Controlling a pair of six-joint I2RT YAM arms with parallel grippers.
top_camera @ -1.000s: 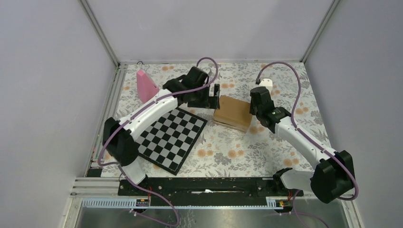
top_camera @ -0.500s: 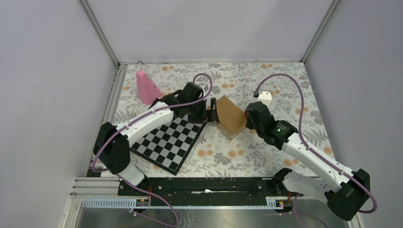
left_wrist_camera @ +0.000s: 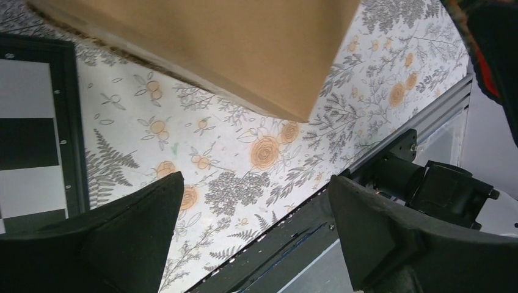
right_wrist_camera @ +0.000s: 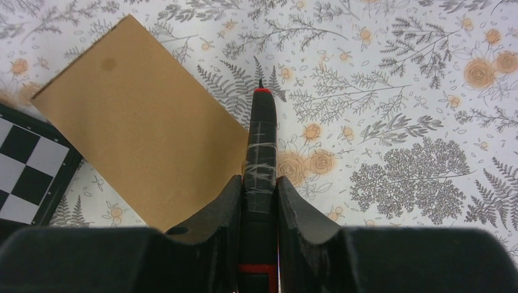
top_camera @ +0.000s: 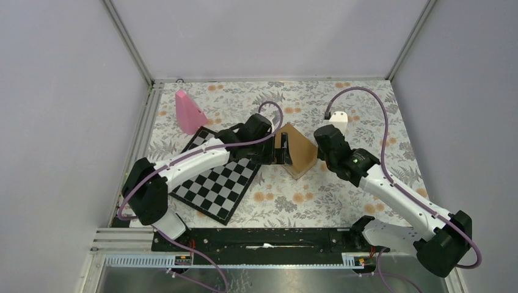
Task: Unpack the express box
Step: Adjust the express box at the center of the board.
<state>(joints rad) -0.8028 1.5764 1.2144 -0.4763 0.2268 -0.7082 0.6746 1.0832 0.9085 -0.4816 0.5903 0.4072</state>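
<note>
Top: box (top_camera: 300, 148) lying flat on bench (top_camera: 366, 110), beside chessboard (top_camera: 217, 183); left tool (top_camera: 281, 149) at its left face, right tool (top_camera: 322, 143) at right.
Left wrist: left tool (left_wrist_camera: 253, 201) wide, box (left_wrist_camera: 232, 49) just ahead, ungripped.
Right wrist: right tool (right_wrist_camera: 259, 186) holding black cutter (right_wrist_camera: 261, 140), just beside box (right_wrist_camera: 146, 140).

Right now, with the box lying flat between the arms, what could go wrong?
1. The box lies flat, and the left gripper is open beside it, not clamping. It may slide or turn, perhaps into the chessboard.
2. The right gripper holds a pointed tool along the box's edge. A slip could jab the cloth instead.
3. Both grippers crowd the box and could knock together.
</note>
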